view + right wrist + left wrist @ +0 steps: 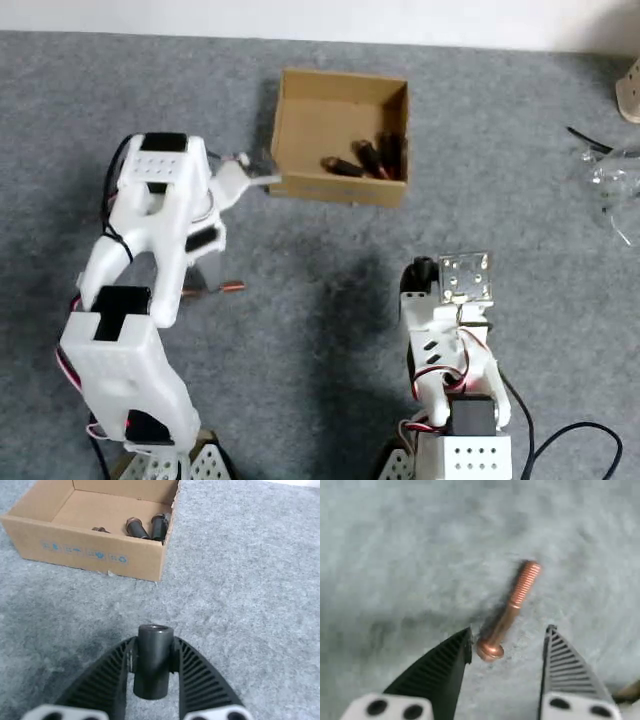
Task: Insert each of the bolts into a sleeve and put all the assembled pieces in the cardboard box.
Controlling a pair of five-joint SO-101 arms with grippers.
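Left gripper (509,629), jaws apart, astride bolt (512,605): head nearest, threaded end away

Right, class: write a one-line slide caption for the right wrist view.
Right gripper shut on a black sleeve, facing the cardboard box that holds dark pieces.

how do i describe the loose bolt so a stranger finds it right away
Start at the cardboard box on the grey carpet, then look beside the left arm. The copper-coloured bolt lies flat there, bare, unlike the dark sleeved pieces inside the box.
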